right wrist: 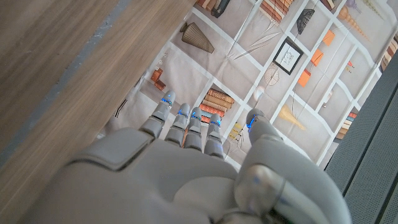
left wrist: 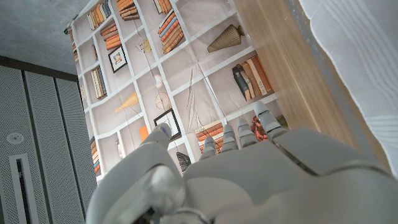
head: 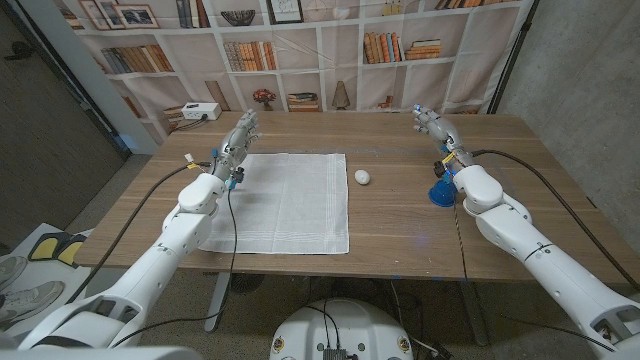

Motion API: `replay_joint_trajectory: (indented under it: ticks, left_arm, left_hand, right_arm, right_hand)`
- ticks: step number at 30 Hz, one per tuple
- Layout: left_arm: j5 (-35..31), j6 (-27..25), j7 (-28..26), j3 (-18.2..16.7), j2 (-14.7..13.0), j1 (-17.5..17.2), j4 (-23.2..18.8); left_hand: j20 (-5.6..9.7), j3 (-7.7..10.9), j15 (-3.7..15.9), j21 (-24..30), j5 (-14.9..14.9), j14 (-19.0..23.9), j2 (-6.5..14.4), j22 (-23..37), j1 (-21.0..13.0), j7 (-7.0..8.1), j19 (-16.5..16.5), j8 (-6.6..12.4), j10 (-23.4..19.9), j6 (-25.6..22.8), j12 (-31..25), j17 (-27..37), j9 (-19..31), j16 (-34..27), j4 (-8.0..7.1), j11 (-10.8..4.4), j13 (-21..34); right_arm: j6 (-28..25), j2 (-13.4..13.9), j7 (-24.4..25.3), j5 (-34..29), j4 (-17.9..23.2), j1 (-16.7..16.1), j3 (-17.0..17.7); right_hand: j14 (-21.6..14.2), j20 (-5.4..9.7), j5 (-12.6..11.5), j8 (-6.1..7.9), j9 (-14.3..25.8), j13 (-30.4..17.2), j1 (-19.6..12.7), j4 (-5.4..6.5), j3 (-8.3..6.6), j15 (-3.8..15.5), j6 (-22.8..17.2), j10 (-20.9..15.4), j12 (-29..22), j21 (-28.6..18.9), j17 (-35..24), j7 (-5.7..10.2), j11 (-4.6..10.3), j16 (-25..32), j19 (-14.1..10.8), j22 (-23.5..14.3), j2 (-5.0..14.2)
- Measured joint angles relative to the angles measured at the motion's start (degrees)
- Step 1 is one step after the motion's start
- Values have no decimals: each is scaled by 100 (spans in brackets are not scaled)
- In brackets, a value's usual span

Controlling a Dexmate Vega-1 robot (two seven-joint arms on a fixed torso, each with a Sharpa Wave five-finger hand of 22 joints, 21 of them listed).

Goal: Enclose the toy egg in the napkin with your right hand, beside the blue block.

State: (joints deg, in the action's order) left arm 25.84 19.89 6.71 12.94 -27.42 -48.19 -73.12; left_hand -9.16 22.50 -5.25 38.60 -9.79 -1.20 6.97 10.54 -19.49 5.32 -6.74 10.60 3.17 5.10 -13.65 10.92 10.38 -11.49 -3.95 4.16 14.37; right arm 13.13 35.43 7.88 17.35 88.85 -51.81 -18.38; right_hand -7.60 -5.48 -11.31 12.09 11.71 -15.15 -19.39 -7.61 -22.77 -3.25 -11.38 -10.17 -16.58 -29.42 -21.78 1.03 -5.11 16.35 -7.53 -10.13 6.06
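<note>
A white toy egg lies on the wooden table just off the right edge of a spread white napkin. A blue block stands to the egg's right, partly hidden behind my right arm. My right hand is at the far right of the table, well beyond the egg and block, fingers extended and holding nothing; its palm side fills the lower part of the right wrist view. My left hand hovers at the napkin's far left corner, fingers straight and empty; its palm side appears beside the napkin's edge.
A bookshelf-print backdrop stands behind the table's far edge. A small white box sits on the table's far left corner. Bare wood lies between the napkin and the right arm.
</note>
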Motion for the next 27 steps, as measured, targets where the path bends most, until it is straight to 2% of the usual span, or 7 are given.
replay_joint_trajectory:
  ticks: [8,9,20,21,27]
  left_arm:
    - [-177,-182,-179,-107,-117,-225,-487]
    - [-245,-285,-264,-127,-138,-264,-558]
    - [-245,-285,-264,-339,-287,-584,-1028]
    - [-378,-596,-480,-364,-302,-614,-1065]
    - [-388,-672,-525,-465,-355,-727,-1189]
  left_hand:
    - [-99,24,-89,-28,0,154,0,0,63,-11,17,22,-60,-91,0,0,0,-49,24,-34,-27]
    - [-99,24,-89,-28,0,154,-1,0,63,-12,17,22,-70,-92,0,0,0,-49,24,-23,-28]
    - [-160,24,-151,-28,0,215,22,-1,86,-63,17,43,-148,-184,0,12,1,-49,24,-6,-54]
    - [-160,24,-151,-28,0,215,22,0,86,-67,17,43,-148,-189,0,16,1,-49,24,-6,-54]
    - [-160,23,-151,-68,0,215,22,-1,86,-68,17,43,-159,-197,0,16,1,-49,24,5,-66]
  right_arm:
    - [-9,200,-70,-359,107,-5,5]
    - [-22,314,-77,-409,235,-18,5]
    - [-248,314,-152,-951,235,-18,5]
    - [-275,713,-162,-1012,656,-11,-153]
    - [-399,851,-228,-1293,824,62,-275]
  right_hand:
    - [-70,-61,0,0,0,0,-29,0,0,9,0,-31,13,44,26,0,31,0,0,0,29]
    - [-70,-71,0,0,0,0,-30,0,0,9,0,-30,28,44,26,0,31,0,10,0,31]
    - [-97,-80,0,0,-26,27,-61,-24,-24,37,1,-30,49,44,53,0,31,0,19,0,62]
    - [-108,-80,0,0,-27,27,-85,-24,-24,51,0,-30,49,47,53,0,31,0,19,0,85]
    - [-98,-80,-38,-25,-26,53,-92,-47,-47,63,23,-39,77,83,80,22,84,0,19,-1,90]
